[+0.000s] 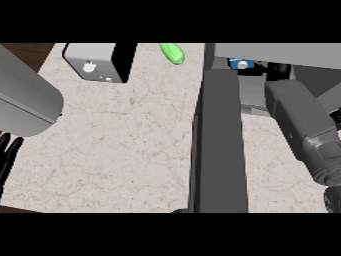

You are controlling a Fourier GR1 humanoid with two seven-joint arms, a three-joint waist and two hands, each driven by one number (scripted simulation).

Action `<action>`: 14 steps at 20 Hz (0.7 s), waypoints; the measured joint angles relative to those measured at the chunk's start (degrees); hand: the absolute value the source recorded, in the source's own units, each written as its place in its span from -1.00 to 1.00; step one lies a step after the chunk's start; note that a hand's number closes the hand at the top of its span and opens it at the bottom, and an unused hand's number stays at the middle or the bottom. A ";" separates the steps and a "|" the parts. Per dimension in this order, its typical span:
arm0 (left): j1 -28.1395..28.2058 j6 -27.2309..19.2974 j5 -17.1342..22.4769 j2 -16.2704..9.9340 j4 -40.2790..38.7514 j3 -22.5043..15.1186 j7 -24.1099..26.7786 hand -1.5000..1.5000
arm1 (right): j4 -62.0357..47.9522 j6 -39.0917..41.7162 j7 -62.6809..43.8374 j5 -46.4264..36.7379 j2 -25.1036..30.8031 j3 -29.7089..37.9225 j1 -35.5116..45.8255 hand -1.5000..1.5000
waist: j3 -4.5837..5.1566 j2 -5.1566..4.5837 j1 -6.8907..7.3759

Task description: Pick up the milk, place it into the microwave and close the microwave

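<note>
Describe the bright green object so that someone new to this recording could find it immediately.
Start from the pale speckled counter and follow it to its far edge. Between the small grey and black box and the open microwave door lies the green object, small, elongated, slanted. It is the only bright green thing there.

A kitchen: a beige speckled stone counter top (129, 150) carries a grey microwave with its dark door (219, 145) swung open, a small grey box-shaped appliance (98, 61) and a bright green vegetable (172, 53).
</note>
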State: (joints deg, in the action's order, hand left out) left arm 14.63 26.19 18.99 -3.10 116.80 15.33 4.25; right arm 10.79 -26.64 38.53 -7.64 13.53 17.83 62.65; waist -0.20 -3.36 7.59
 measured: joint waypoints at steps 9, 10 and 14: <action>-2.05 -0.23 -3.14 -0.61 -0.20 -1.24 0.04 -1.00 | -3.43 -13.84 -1.12 -5.37 1.84 -3.35 1.51 -1.00 | -0.02 -1.17 2.01; -2.10 -0.29 -3.59 -0.46 -0.28 -1.60 0.03 -1.00 | -3.78 -14.62 -1.53 -5.71 1.97 -3.56 1.81 -1.00 | -0.02 -1.23 2.15; -3.28 -0.38 -4.32 -0.89 -0.55 -1.94 -0.28 -1.00 | -5.83 -16.87 -3.66 -7.21 1.84 -4.65 2.22 -1.00 | -0.02 -1.53 2.63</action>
State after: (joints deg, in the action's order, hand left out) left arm 11.34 25.81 14.67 -3.99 116.25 13.38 3.97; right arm 4.96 -43.51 34.86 -14.85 15.38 13.18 64.87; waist -0.22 -4.88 10.22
